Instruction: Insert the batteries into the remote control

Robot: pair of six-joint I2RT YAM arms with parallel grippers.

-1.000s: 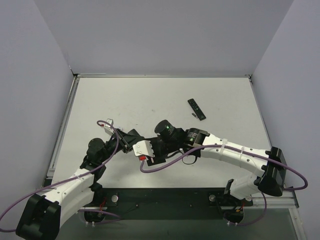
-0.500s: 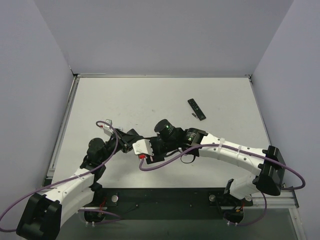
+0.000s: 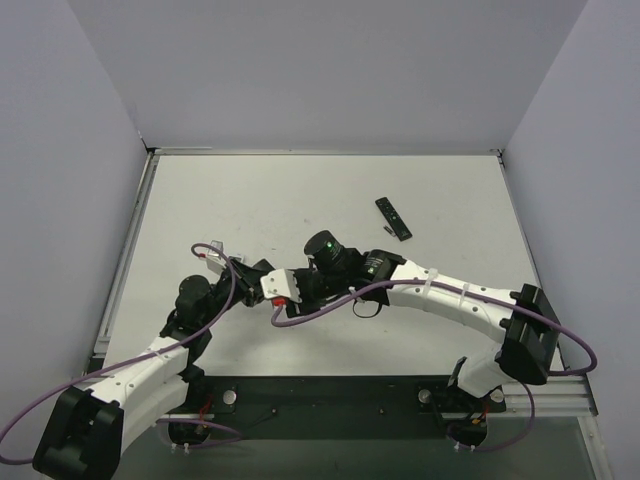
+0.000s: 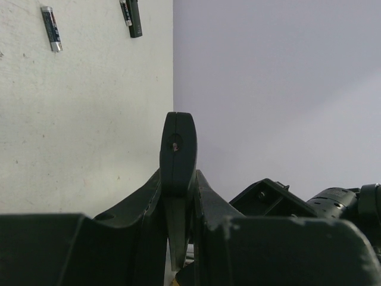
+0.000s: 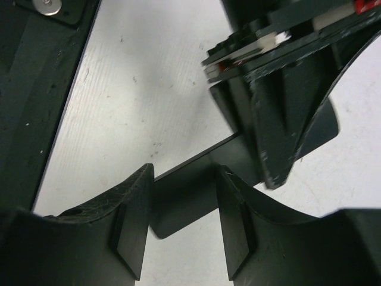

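Needed left gripper [image 4: 177, 179], clamped on remote control [image 4: 177, 140], rigid, and right gripper [image 5: 184, 176] at 3 o'clock, grip unclear, squared before squeezing.

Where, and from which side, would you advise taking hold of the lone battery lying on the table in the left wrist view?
Grip the battery across the middle of its barrel, coming straight down from above. It lies flat on the table with bare surface along both long sides, while its ends look too small to pinch.
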